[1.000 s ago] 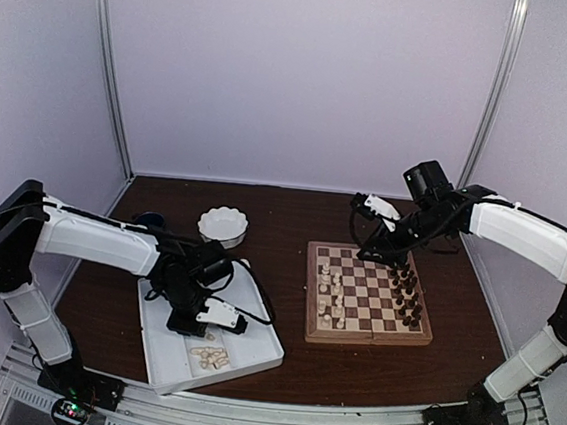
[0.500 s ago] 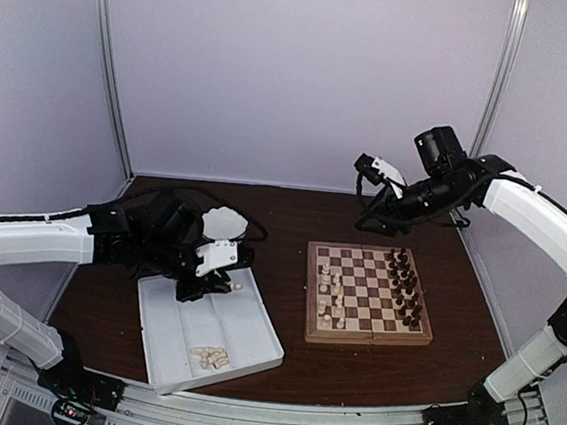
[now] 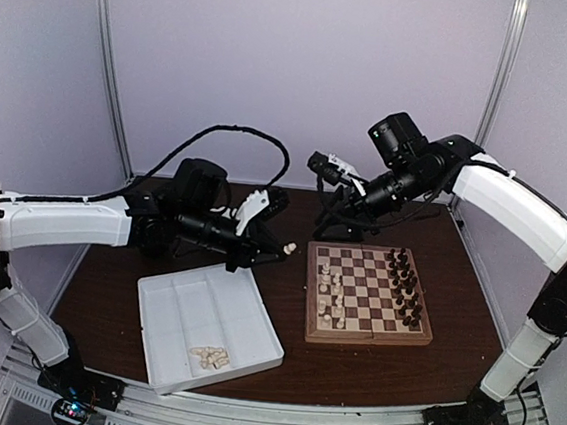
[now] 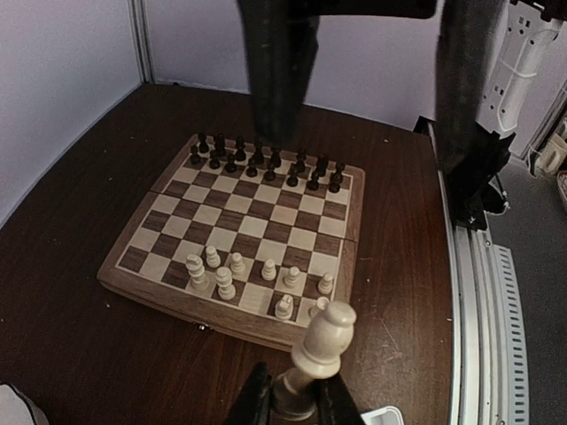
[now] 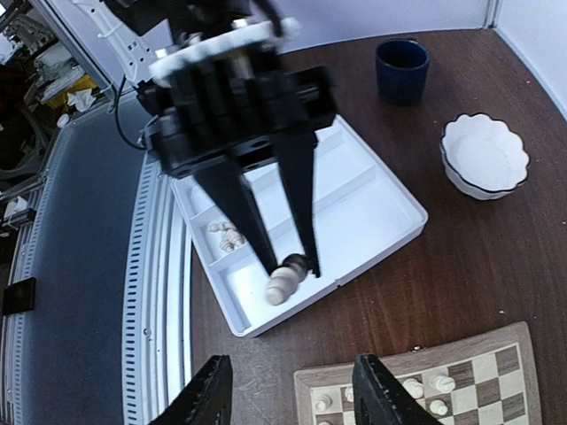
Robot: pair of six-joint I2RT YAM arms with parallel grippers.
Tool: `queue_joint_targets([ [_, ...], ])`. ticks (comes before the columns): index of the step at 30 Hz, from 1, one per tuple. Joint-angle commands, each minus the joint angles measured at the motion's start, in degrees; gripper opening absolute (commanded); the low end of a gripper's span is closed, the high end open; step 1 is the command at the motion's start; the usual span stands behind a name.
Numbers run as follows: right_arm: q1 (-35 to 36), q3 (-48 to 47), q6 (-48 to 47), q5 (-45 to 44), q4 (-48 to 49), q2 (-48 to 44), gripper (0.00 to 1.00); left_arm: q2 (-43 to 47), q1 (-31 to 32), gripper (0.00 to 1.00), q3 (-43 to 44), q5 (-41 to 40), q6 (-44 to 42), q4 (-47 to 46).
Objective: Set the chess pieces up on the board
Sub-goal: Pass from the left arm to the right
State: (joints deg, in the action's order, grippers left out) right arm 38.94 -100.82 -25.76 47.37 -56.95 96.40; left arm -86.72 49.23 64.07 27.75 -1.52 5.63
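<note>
The board (image 3: 364, 339) lies right of centre, with cream chess pieces (image 3: 331, 292) along its left columns and dark pieces (image 3: 407, 285) along its right columns. My left gripper (image 3: 278, 244) is shut on a cream piece (image 3: 289, 247) and holds it in the air just left of the board. In the left wrist view the piece (image 4: 323, 345) sticks up from the closed gripper (image 4: 295, 403) in front of the board (image 4: 159, 297). My right gripper (image 3: 336, 208) hovers open and empty above the board's far left corner; in its own view the gripper (image 5: 292, 407) frames a corner of the board.
A white divided tray (image 3: 253, 320) lies at the front left with several cream pieces (image 3: 209, 356) in one compartment. The right wrist view shows the tray (image 5: 372, 204), a white scalloped bowl (image 5: 483, 155) and a dark blue cup (image 5: 401, 69) behind it.
My left gripper has risen from the tray with a cream piece and swung right towards the board. My right arm has risen higher and moved left.
</note>
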Motion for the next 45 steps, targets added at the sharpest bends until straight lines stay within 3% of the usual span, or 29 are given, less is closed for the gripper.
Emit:
queue_joint_targets([
  [1,2.63,-2.24,-2.06,1.05,-3.55,1.36,0.5,2.84,-1.73,0.14,-3.65,4.43,5.07,-8.64],
  [13,7.23,-7.89,0.49,-3.6,-2.96,7.08,0.48,4.18,-1.77,0.15,-4.75,8.21,7.09,-11.24],
  [25,7.69,-8.26,2.84,-4.52,-1.21,7.53,0.31,3.95,-1.78,0.15,-4.56,9.03,7.76,-11.19],
  [36,7.83,-8.5,3.72,-4.31,-0.71,7.36,0.33,2.45,-1.78,0.16,-3.25,9.95,8.2,-9.41],
  [42,7.82,-7.65,4.13,-3.18,-0.23,7.51,0.25,2.26,-1.77,0.16,-3.09,9.96,8.28,-9.2],
  [45,7.86,-7.77,4.6,-3.1,0.21,7.48,0.26,1.85,-1.84,0.17,-2.66,9.88,8.24,-8.4],
])
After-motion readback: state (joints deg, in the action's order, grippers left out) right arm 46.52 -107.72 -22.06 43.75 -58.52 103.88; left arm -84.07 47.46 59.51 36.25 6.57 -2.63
